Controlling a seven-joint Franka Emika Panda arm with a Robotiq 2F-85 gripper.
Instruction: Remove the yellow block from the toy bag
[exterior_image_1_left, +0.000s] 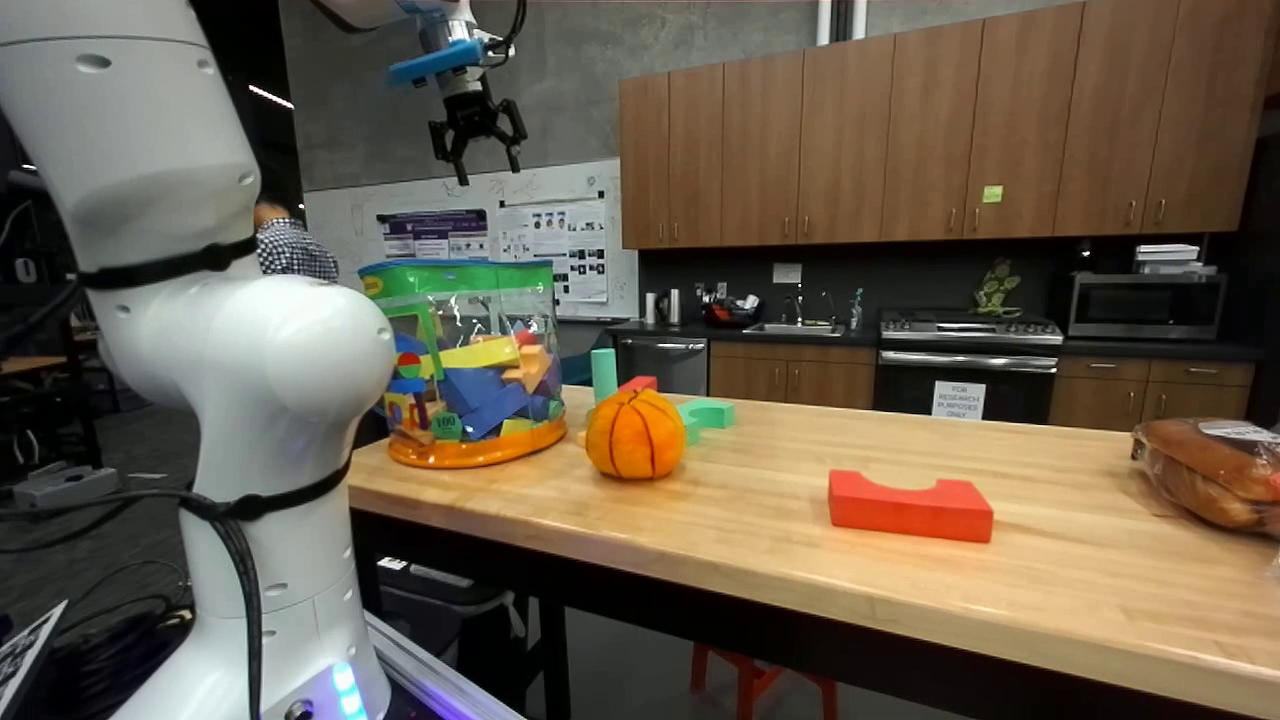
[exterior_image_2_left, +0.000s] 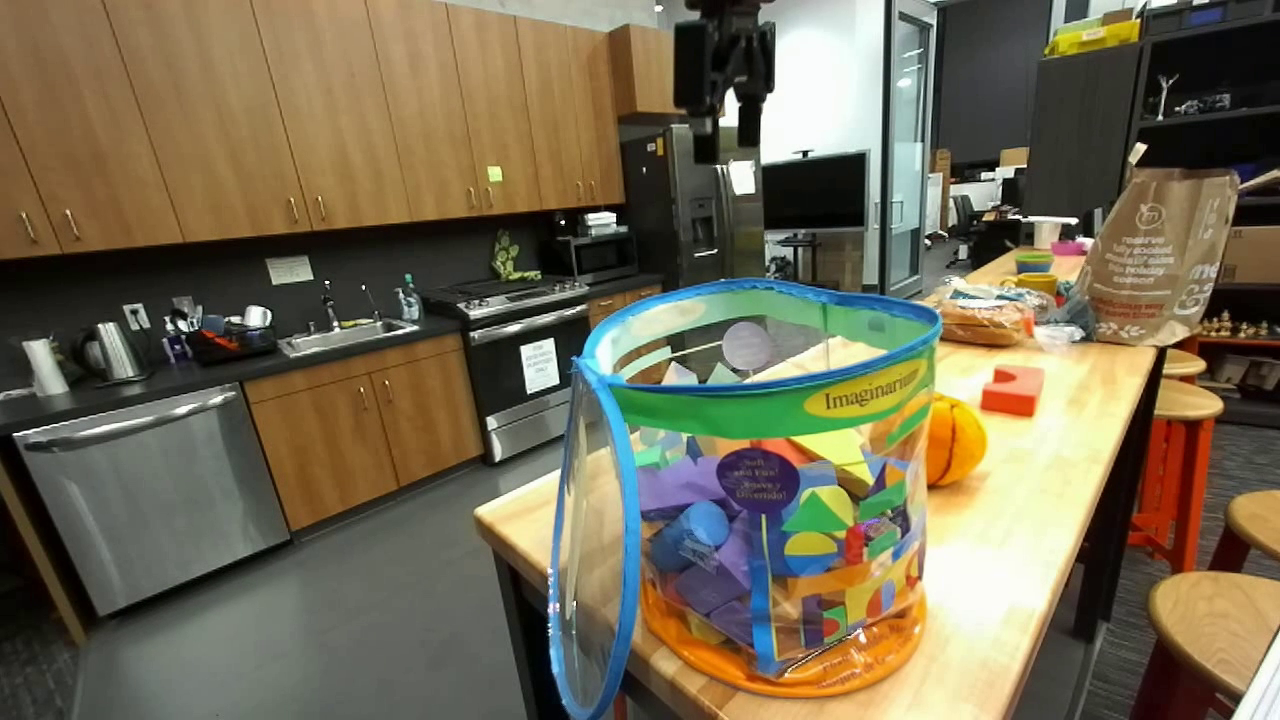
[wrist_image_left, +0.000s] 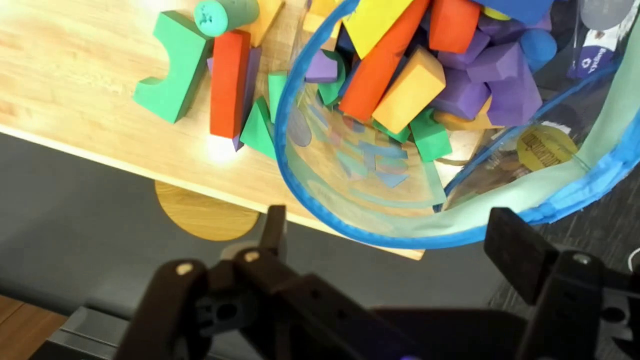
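Gripper (exterior_image_1_left: 489, 172) spread wide, nothing held — should centre over the yellow block (wrist_image_left: 376, 21), then drop straight into the toy bag (exterior_image_2_left: 715, 414) (red block (wrist_image_left: 382, 64) crowds one side).

in an exterior view, the toy bag (exterior_image_1_left: 505, 279), blocks (exterior_image_1_left: 485, 353) inside, stands on the table (exterior_image_1_left: 760, 480) left of the pumpkin (exterior_image_1_left: 635, 436).

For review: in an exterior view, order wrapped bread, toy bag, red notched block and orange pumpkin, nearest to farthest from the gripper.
In an exterior view:
1. Toy bag, lower than the gripper.
2. Orange pumpkin, on the table, right of the bag.
3. Red notched block, farther right.
4. Wrapped bread, at the picture's right edge.
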